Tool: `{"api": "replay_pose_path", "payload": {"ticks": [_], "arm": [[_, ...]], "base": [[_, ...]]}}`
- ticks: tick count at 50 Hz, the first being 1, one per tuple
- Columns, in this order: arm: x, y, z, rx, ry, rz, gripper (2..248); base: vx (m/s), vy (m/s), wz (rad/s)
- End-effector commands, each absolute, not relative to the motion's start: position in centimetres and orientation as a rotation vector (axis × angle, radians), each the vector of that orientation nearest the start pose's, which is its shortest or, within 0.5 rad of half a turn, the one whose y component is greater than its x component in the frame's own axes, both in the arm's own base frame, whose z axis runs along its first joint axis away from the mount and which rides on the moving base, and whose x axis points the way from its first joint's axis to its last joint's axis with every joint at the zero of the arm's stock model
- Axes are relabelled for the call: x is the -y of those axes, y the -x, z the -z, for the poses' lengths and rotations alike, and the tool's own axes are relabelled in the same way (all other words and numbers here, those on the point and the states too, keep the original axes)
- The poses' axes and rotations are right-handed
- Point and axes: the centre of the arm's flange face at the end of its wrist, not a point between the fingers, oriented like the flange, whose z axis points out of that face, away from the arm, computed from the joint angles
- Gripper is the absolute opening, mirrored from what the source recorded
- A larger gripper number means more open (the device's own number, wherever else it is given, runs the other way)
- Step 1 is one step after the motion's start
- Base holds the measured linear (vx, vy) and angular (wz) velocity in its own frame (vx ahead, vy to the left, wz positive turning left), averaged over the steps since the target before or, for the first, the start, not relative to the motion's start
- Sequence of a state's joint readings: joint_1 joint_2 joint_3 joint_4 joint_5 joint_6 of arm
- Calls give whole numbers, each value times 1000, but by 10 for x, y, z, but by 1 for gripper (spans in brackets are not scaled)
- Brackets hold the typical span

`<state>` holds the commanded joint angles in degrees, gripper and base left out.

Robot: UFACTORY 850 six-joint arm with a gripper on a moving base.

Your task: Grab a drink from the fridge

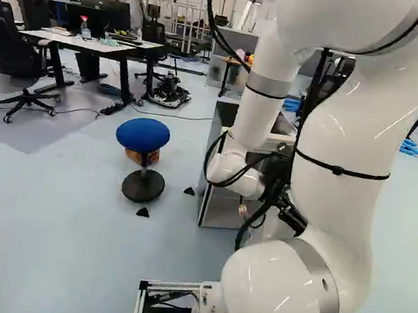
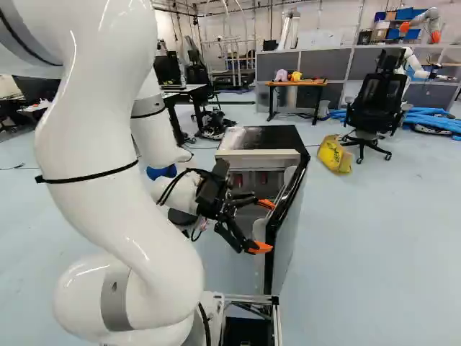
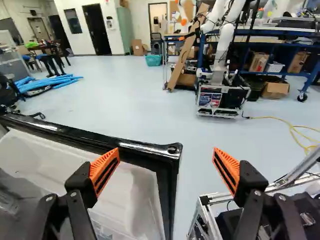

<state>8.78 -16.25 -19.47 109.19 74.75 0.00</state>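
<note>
Near the fridge door's edge (image 3: 171,190), the gripper (image 2: 267,225) gapes wide, floor (image 3: 125,97) beyond.

Spread jaws (image 3: 166,152), fridge door corner (image 3: 171,152) seen between, another robot (image 3: 220,97) beyond

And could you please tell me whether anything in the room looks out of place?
A yellow bag lies slumped on the floor beside the black office chair, as if dropped there. The fridge door stands open, but that suits the task.
</note>
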Motion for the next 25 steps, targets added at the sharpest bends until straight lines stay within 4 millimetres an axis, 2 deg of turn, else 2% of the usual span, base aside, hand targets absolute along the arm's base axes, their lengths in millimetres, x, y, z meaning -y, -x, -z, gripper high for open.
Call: {"api": "replay_pose_path", "payload": {"ticks": [25], "arm": [[86, -309, -302, 1703, -1083, -934, 247]], "base": [[0, 0, 0]]}}
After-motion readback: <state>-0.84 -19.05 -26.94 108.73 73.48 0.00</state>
